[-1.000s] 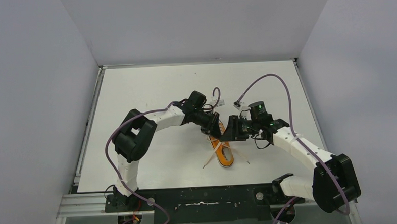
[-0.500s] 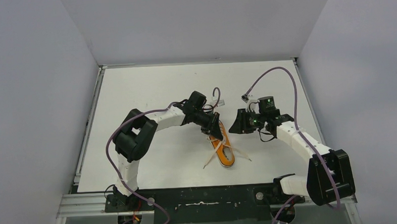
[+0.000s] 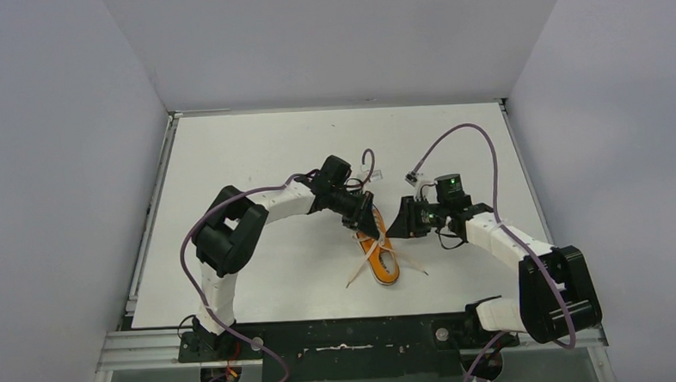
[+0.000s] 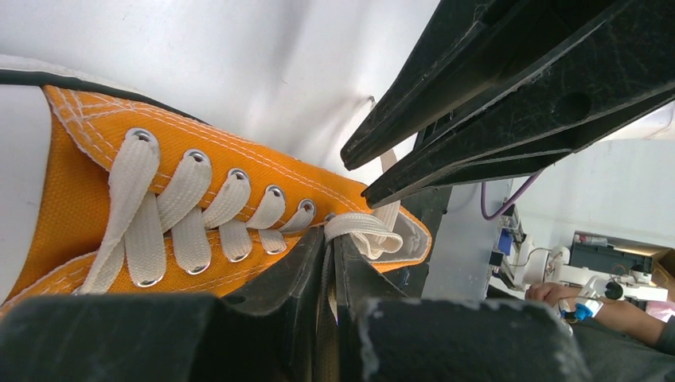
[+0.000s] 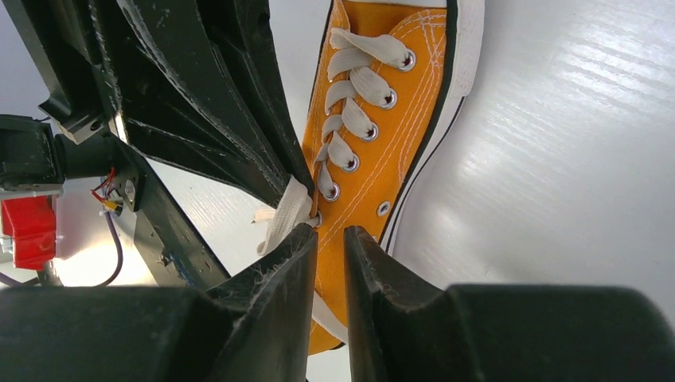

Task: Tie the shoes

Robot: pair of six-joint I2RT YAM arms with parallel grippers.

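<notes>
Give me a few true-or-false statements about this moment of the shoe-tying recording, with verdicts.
1. The sneaker is orange with a white sole. True.
2. The left hand is wide open. False: it is shut on a lace at the top of the lacing.
3. The right hand has its fingers slightly apart, gripping nothing. True.
4. Two shoes are in view. False: there is only one.

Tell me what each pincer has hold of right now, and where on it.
Left pincer pinches the whitish lace at the top eyelets of the orange sneaker. Right pincer holds nothing; its jaws stand slightly apart.
</notes>
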